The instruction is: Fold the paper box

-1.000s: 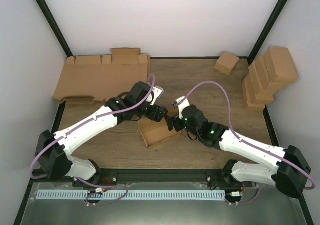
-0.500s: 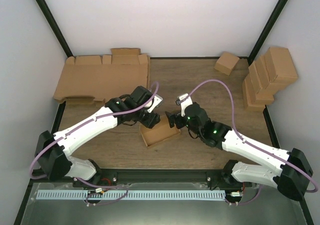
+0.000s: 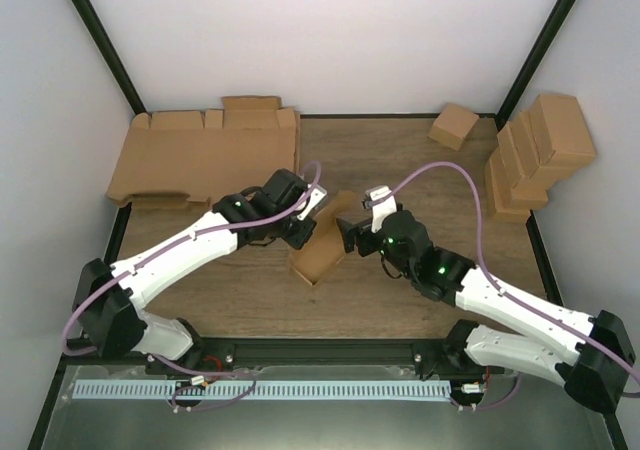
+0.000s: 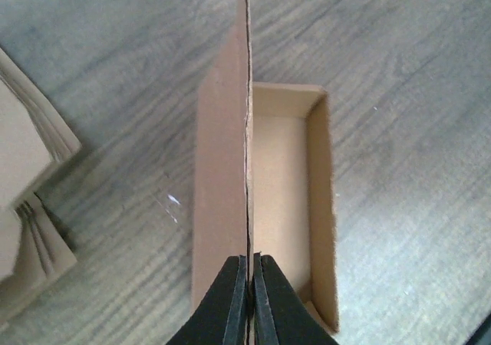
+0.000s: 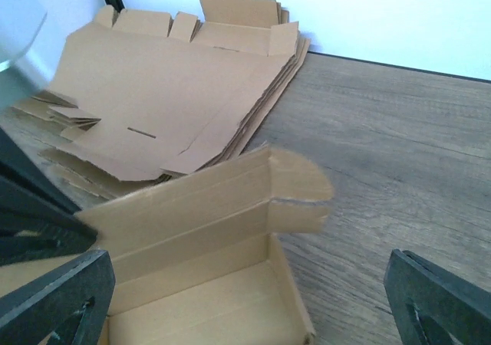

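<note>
Here is the left gripper (image 4: 251, 259), clenched tight on the thin top edge of the paper box's (image 3: 322, 248) long flap (image 4: 222, 153), pinching it so it stands upright along one side of the tray. The box sits in the middle of the wooden table (image 3: 400, 170), between the two grippers. Its tray is open at the top, with a bare cardboard floor and short walls all round. On the box's other side the right gripper (image 3: 348, 235) is spread wide and grips nothing; whether it touches the cardboard, I cannot tell. Plain brown board, one rounded tab (image 5: 299, 188) jutting from the flap's end. Beyond the box to the far left lies a stack of large flat sheets (image 3: 205, 155). Far right of it sit a small carton (image 3: 454, 126) and a pile of folded cartons (image 3: 540, 150).
</note>
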Tool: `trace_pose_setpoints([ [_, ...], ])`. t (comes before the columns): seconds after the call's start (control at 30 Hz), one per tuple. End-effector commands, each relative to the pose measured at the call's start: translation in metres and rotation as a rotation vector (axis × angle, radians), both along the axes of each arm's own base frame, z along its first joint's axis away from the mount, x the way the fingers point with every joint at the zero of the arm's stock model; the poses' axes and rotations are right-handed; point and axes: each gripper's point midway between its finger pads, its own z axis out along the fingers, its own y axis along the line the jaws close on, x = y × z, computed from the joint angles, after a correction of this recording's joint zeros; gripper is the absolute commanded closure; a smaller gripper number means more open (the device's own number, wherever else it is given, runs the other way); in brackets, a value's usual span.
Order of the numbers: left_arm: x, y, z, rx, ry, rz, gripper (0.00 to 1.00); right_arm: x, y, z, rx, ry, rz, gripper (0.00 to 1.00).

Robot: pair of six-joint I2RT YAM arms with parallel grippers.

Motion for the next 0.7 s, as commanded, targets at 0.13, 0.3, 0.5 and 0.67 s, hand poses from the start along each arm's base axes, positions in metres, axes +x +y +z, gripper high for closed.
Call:
trace_pose_setpoints([
  [0.13, 0.055, -0.016, 0.023, 0.045, -0.148, -0.035, 0.96, 0.018, 0.019, 0.032, 0.038, -0.104, 0.030, 0.00],
  [0.3, 0.090, -0.014, 0.025, -0.006, -0.113, -0.018, 0.96, 0.037, 0.016, 0.055, 0.088, -0.148, -0.005, 0.00],
  [0.5, 0.115, -0.020, 0.032, -0.025, -0.130, -0.092, 0.96, 0.055, 0.021, 0.023, 0.054, -0.047, 0.008, 0.00],
  [0.67, 0.144, -0.025, 0.022, -0.027, -0.101, -0.089, 0.96, 0.085, 0.014, 0.027, 0.130, -0.010, 0.041, 0.00],
])
